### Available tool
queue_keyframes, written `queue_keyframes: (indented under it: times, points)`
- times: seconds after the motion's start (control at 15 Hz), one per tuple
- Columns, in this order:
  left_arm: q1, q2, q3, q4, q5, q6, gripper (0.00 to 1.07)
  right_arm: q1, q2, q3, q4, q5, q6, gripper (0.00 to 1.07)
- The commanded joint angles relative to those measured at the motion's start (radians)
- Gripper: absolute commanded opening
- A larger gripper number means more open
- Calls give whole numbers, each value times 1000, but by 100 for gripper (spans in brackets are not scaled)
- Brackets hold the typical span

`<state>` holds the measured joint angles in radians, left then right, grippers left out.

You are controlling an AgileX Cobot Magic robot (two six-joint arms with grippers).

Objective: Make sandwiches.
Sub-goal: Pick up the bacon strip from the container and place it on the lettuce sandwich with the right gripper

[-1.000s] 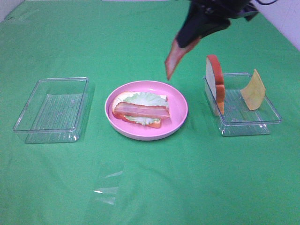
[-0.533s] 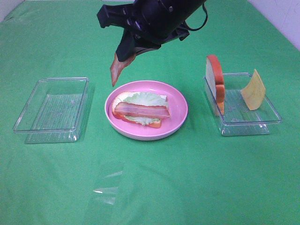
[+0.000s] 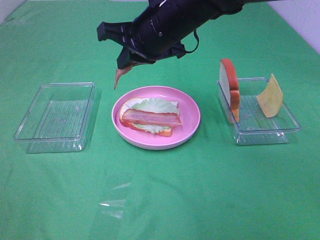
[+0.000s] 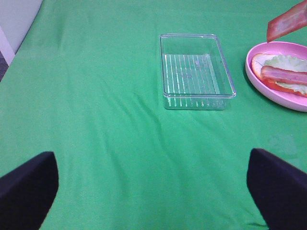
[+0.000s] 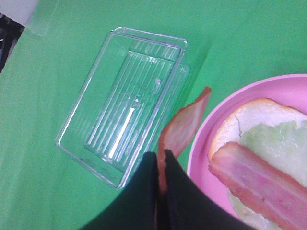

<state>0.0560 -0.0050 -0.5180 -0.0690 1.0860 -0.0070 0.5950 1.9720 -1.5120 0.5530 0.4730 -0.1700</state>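
Right wrist view, not exterior high: right hand (image 5: pixel 159 160) tight on bacon strip (image 5: pixel 184 122) (left hand (image 4: pixel 153 191) spread wide, empty).

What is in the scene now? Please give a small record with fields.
pink plate: bottom bread, lettuce, laid bacon, stacked
right end effector: shut on held bacon, which hangs beside the plate's rim
right tray: upright bread, cheese standing tilted
left end effector: open, holding nothing
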Motion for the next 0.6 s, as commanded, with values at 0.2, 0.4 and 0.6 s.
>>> queue_keyframes:
  times: [0.2,0.4,0.6]
  points:
    - [4,-15,1,1,-12,-10,102,0,106,-3,-62,-39,38,0]
    - [4,-15,1,1,-12,-10,102,0,168,-2,-309,-6,255,0]
    - [4,-15,1,1,-12,-10,102,0,173,-2,-520,8,426,0]
